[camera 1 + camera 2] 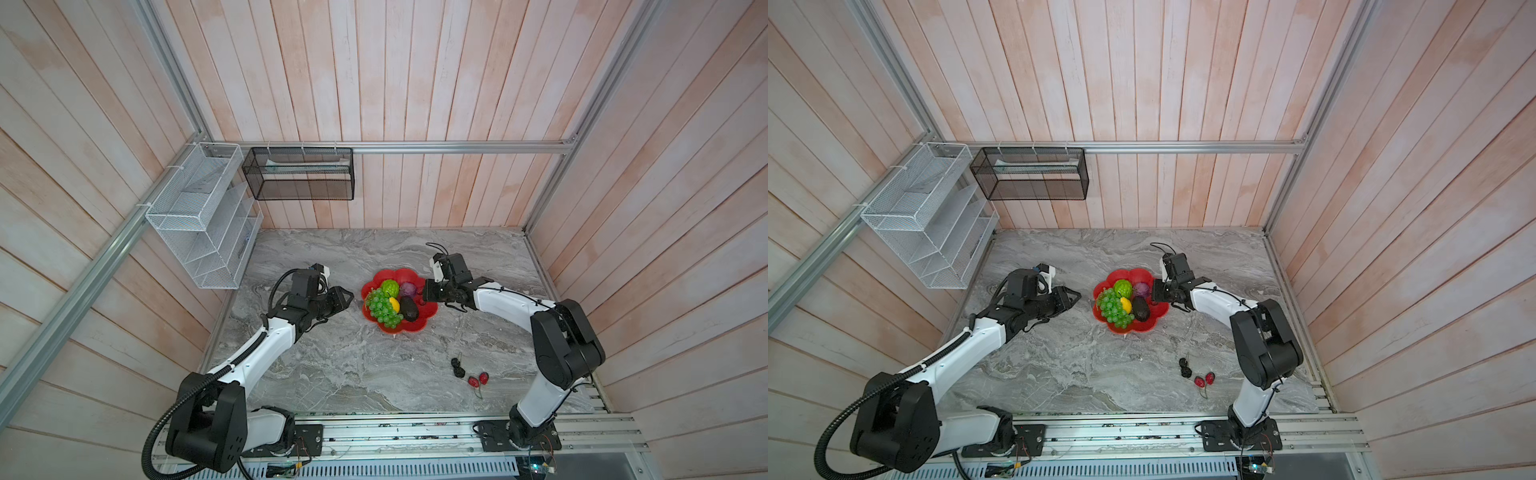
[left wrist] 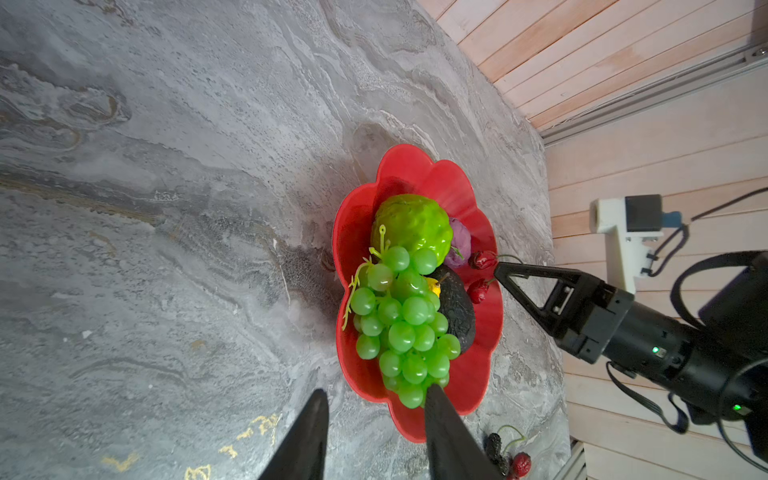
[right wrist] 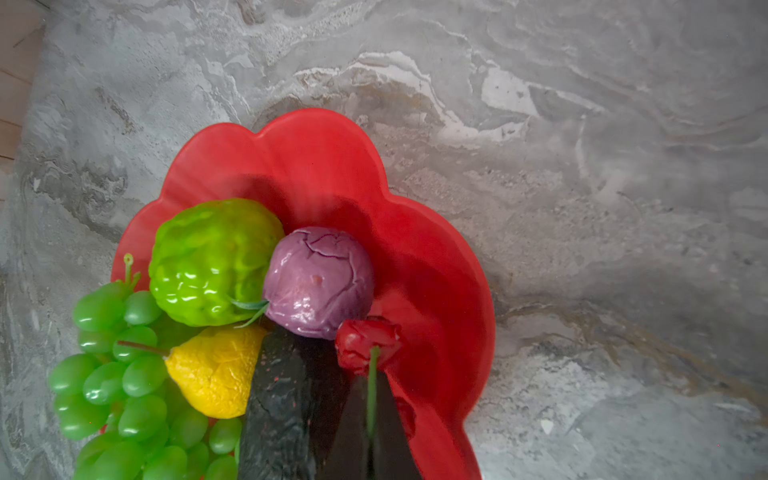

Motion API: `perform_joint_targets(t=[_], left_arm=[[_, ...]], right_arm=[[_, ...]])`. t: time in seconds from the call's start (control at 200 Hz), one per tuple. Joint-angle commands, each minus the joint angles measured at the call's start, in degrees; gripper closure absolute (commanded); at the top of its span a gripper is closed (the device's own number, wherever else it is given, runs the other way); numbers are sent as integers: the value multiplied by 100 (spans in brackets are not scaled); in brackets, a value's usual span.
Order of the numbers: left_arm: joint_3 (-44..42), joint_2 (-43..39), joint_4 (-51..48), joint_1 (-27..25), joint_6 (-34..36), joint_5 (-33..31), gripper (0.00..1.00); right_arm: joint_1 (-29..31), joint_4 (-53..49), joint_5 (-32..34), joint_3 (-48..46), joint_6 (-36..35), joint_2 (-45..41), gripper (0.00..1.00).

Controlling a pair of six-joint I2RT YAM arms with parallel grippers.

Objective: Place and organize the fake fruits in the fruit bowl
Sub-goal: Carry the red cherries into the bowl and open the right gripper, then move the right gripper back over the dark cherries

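The right pincer (image 2: pixel 500 270) pinches the seemingly light red cherries (image 3: pixel 368 338) by their thin, slippery-looking stem (image 3: pixel 373 365); the left pincer (image 2: pixel 376 392) gapes empty.

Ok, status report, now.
Left gripper: jaws open, empty, beside fruit bowl. Right gripper: jaws shut on red berry pair by stems, over bowl. Black berries, second red pair on table. Nothing blocking.

2 overhead views, 2 wrist close-ups
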Motion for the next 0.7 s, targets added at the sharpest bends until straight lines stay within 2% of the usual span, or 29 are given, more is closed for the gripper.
perform_joint_targets(t=[0.0, 0.135, 0.255, 0.375, 0.53, 0.695], left_arm=[[78, 49, -48, -24, 34, -104, 59], [102, 71, -59, -38, 27, -104, 59], [85, 58, -47, -76, 8, -128, 59], [109, 134, -124, -129, -33, -183, 52], [216, 81, -333, -409, -89, -565, 51], [195, 104, -333, -625, -287, -793, 51]], right_arm=[[-22, 106, -120, 25, -134, 94, 97], [-23, -54, -65, 181, -274, 65, 89], [-18, -140, 78, 215, -363, -166, 73], [-18, -108, 64, 141, -420, -403, 64], [-18, -51, -53, 36, -534, -763, 61], [-19, -59, 220, -514, -595, -1634, 57]])
